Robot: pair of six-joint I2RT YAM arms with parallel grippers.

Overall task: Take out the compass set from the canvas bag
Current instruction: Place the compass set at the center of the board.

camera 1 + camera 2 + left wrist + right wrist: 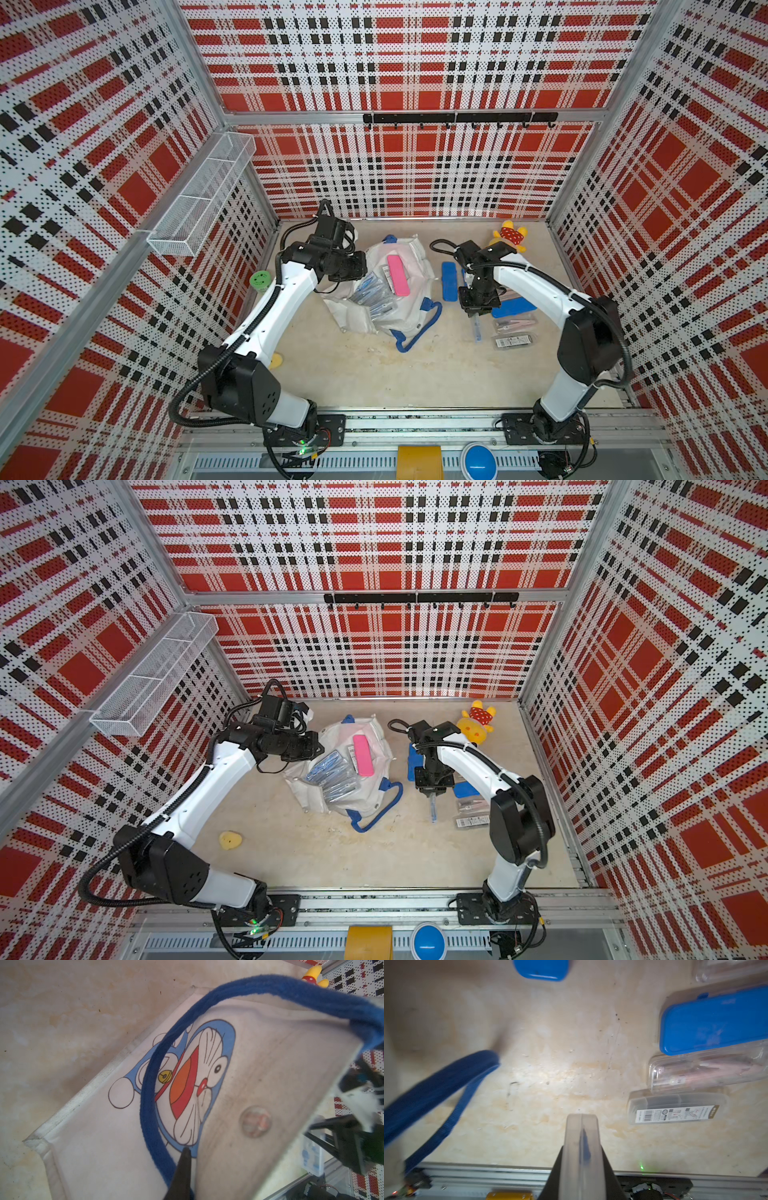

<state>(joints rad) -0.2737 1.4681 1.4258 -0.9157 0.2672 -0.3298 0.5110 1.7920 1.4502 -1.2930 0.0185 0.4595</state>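
You had the canvas bag (353, 316) slumped in the middle of the table (374, 374), its mouth gaping upward, with a pink case (398, 275) and several clear packs (374, 295) showing inside. Your left gripper (360, 268) sat at the bag's left edge, jaws pressed together on the bag's rim. In the left wrist view one dark finger (184, 1165) lay against the printed cloth right beside the blue handle (149, 1084), and the cloth rose close to the lens. The other handle (419, 332) trailed loose on the table at the near side. Your right gripper (478, 305) was clear of the bag, off to its right, pinching the compass set (581, 1136), a slim clear case with something blue inside, held edge-on. Whether it touched the table you could not tell. Near it lay a blue case (716, 1022) and a labelled clear case (675, 1109), with another blue case (449, 280) between that gripper and the bag.
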